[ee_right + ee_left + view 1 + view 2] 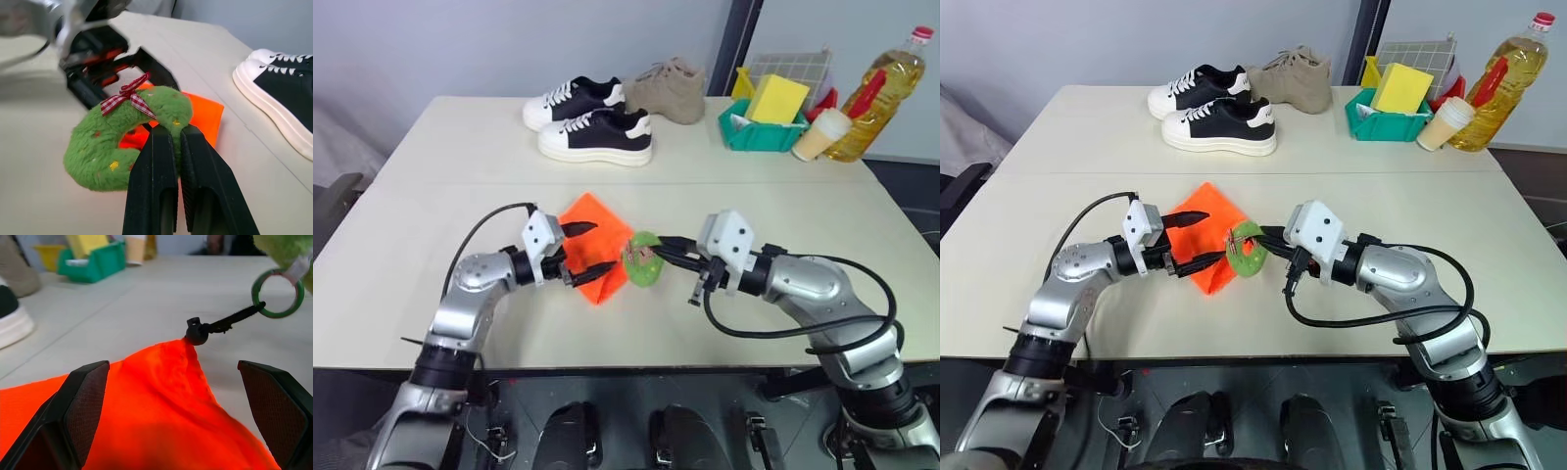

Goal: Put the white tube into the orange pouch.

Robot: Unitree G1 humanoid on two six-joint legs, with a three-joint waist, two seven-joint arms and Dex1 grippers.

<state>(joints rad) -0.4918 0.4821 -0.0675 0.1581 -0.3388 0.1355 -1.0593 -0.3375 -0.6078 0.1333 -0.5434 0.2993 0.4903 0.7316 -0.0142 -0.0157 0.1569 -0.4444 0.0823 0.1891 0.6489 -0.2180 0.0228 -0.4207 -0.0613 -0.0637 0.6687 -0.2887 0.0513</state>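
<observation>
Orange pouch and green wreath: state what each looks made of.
Orange pouch: thin woven fabric, matte; it creases and bunches at the black cord lock.
Green wreath: fuzzy plush, probably stuffed; a shaggy nap shows, with a red-and-white checked ribbon bow. The right gripper pinches it.

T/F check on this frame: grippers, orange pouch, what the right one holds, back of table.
1. The right gripper is shut on a fuzzy green plush wreath with a red checked bow. True.
2. The left gripper is shut on the bright orange fabric pouch. False: its jaws stand open, on either side of the pouch.
3. A pair of black-and-white sneakers sits at the far side of the table. True.
4. The right gripper holds a white tube. False: it holds the wreath.
</observation>
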